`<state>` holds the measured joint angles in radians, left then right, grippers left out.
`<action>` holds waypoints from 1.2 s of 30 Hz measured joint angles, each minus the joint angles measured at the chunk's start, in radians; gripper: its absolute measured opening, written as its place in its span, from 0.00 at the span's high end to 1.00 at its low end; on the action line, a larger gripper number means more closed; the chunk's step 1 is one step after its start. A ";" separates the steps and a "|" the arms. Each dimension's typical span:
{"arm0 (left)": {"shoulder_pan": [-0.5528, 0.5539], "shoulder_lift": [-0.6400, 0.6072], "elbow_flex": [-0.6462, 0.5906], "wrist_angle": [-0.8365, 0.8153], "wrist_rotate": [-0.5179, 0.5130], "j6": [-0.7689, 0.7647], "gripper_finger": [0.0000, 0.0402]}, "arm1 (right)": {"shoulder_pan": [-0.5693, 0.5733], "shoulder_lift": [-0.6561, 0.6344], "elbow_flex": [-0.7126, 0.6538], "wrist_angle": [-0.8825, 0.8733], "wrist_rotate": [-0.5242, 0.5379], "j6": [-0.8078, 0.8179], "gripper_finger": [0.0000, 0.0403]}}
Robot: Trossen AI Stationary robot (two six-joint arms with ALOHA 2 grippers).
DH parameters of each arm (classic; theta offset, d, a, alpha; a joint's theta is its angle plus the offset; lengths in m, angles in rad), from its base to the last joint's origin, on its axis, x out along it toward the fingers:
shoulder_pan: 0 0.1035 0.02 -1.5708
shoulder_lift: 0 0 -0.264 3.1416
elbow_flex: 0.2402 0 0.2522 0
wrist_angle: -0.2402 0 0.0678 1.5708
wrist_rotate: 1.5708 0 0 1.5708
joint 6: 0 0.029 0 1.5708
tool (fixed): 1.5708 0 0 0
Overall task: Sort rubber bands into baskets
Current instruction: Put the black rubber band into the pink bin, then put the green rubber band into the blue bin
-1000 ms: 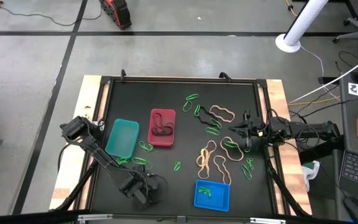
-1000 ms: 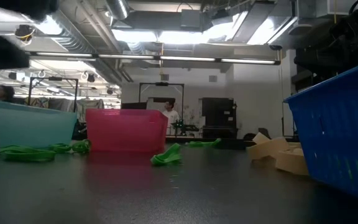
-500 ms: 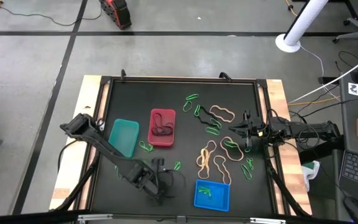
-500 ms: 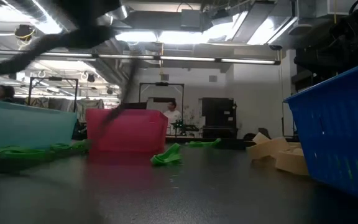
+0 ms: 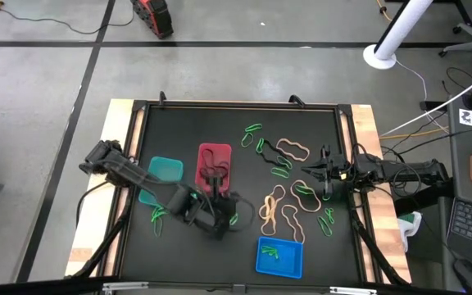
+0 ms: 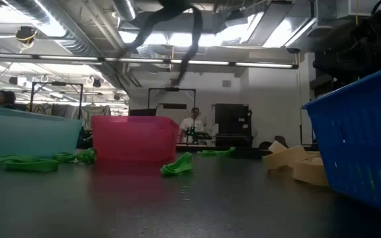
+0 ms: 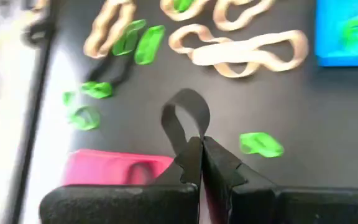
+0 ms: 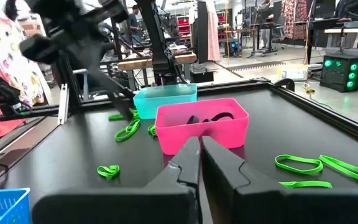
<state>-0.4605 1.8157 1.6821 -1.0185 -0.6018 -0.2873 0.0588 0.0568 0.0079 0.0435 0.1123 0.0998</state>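
Note:
My left gripper [image 5: 224, 215] hovers just near of the red basket [image 5: 214, 166], shut on a black rubber band [image 7: 183, 114]. The red basket holds more black bands [image 8: 207, 118]. The teal basket [image 5: 167, 170] stands to its left, partly under my left arm. The blue basket [image 5: 279, 256], with green bands inside, sits at the near edge. Loose green bands [image 5: 254, 131] and tan bands [image 5: 281, 215] lie on the right half of the mat. My right gripper [image 5: 322, 174] waits shut and level at the right edge, touching nothing. My left gripper pinches one end of the black band [image 7: 190, 138] between its two fingertips, with both strands running in between them. The fingers slant down toward the table's right side. The free loop [image 7: 185, 99] sticks out past the fingertips, lifted clear of the mat.
A green band [image 7: 261, 144] lies on the mat just beyond my left fingertips, and more green bands [image 5: 161, 220] lie near the teal basket. A raised frame [image 5: 236, 105] borders the black mat. Beyond the table, a person [image 6: 192, 122] stands in the room.
My left gripper has risen from the mat near the front edge and swung toward the right and far side, ending beside the red basket. It has turned as it went. It stayed shut, and the black band came up clear of the mat.

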 joint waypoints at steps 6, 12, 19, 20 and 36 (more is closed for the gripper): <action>0.074 -0.070 0.000 -0.120 -0.119 -0.001 1.00 | 0.000 0.000 0.000 -0.001 0.000 0.000 0.95; 0.184 -0.082 -0.010 -0.181 -0.117 0.003 0.99 | 0.000 0.000 0.000 -0.001 0.000 0.000 0.95; 0.304 -0.081 -0.114 -0.170 0.005 -0.039 0.98 | 0.000 0.000 0.000 -0.001 0.000 0.000 0.95; 0.315 -0.081 -0.131 -0.170 0.020 -0.055 0.98 | 0.000 0.000 0.000 -0.001 0.000 0.000 0.95; 0.378 -0.079 -0.216 -0.049 0.152 -0.079 0.67 | 0.000 0.000 0.000 -0.001 0.000 0.000 0.95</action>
<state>-0.0826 1.7363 1.4666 -1.0673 -0.4497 -0.3664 0.0589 0.0568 0.0078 0.0429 0.1120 0.0996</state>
